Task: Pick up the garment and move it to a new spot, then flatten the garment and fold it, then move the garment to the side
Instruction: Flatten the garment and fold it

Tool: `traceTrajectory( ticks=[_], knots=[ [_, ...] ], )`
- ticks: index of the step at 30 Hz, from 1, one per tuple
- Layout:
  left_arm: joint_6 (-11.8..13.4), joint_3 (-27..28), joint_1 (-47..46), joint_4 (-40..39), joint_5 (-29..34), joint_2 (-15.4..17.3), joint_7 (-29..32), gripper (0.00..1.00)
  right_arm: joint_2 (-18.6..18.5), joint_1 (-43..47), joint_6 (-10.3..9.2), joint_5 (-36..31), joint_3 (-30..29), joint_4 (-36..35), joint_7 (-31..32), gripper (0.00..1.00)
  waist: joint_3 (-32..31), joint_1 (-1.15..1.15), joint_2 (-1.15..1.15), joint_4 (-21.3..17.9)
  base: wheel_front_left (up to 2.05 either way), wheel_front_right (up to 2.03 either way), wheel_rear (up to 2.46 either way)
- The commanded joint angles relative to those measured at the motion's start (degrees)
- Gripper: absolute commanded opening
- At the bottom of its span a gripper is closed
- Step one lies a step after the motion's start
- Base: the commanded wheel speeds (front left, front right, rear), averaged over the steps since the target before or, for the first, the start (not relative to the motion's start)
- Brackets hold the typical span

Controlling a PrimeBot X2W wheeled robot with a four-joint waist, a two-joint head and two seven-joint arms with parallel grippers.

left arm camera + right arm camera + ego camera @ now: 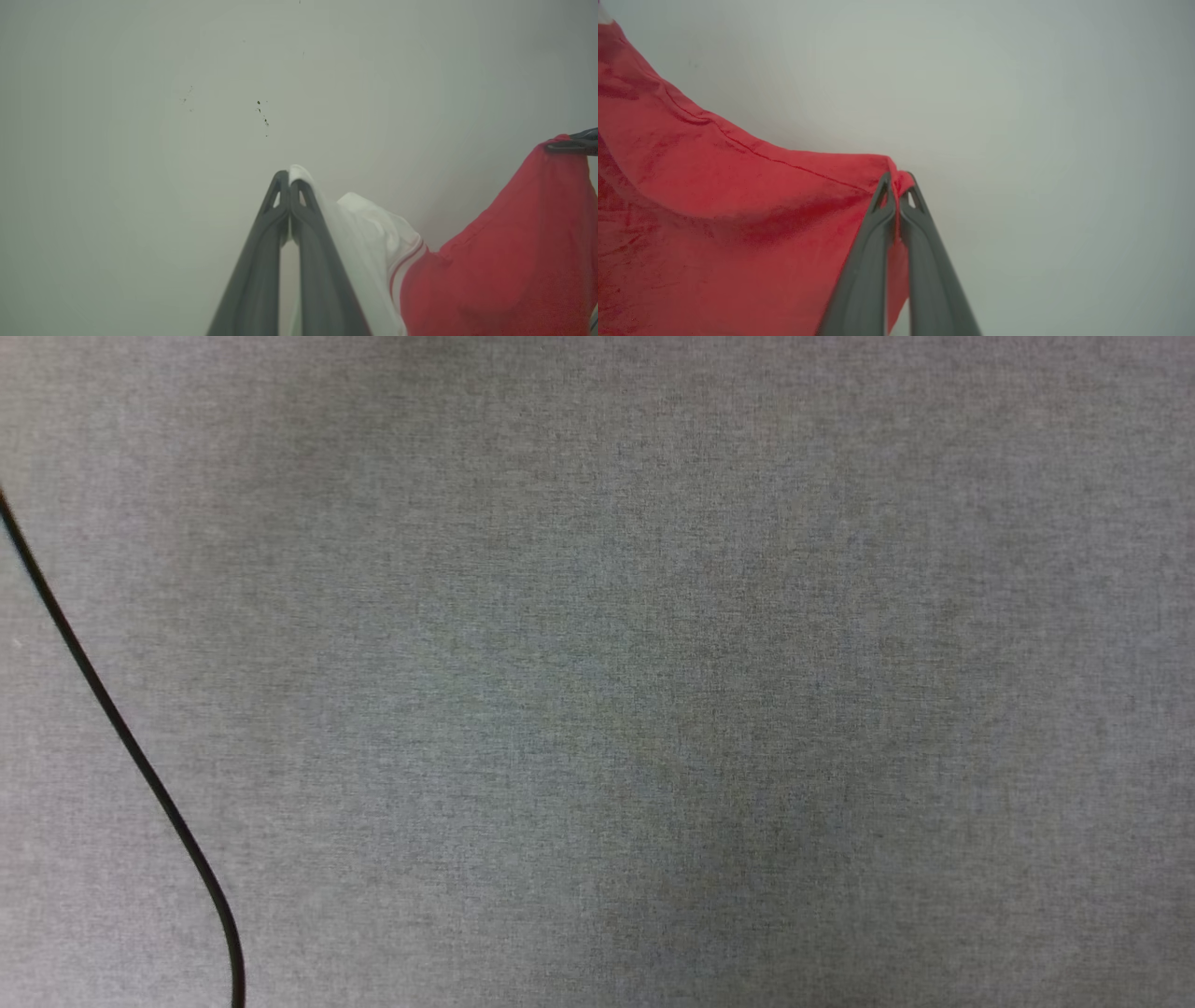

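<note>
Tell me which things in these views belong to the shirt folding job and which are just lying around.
Part of the job:
- garment
- left gripper, shut on its white sleeve
- right gripper, shut on a red edge

Just lying about:
- black cable
- grey surface under the cable

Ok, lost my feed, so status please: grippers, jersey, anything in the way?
Left gripper shut on the jersey, at its white sleeve. Right gripper shut on its red edge. Black cable crosses grey surface, head view's left.
</note>
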Motion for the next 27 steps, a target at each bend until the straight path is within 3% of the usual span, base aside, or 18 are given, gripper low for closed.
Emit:
traceTrajectory(
  ticks=[1, 10, 15, 27],
  knots=[
    [-0.09, -0.18, 1.62, 0.29, -0.33, -0.09, -0.46, 0.00, 0.05, 1.58, -0.04, 0.54, 0.46, 0.52, -0.52, 0.00, 0.20, -0.01, 0.00, -0.06, 0.00, 0.00, 0.00],
    [-0.26, -1.85, 16.73, 1.05, -3.03, 0.12, -2.65, 0.00, 1.85, 14.28, -0.04, 6.97, 8.59, 2.57, -7.29, 0.00, -2.03, -0.01, 0.00, -1.06, 0.00, 0.00, 0.00],
    [-0.07, -1.43, 29.84, -2.95, -2.96, 1.55, -2.86, 0.00, -0.62, 24.91, -0.04, 11.16, 13.59, -0.13, -10.74, 0.00, -6.20, -0.01, 0.00, -1.39, 0.00, 0.00, 0.00],
    [7.87, -1.06, 68.15, -21.15, -3.67, 6.72, -2.82, 0.00, -7.06, 51.02, -0.04, 19.45, 20.65, -9.69, -13.90, 0.00, -18.54, -0.01, 0.00, -1.78, 0.00, 0.00, 0.00]
  ],
)
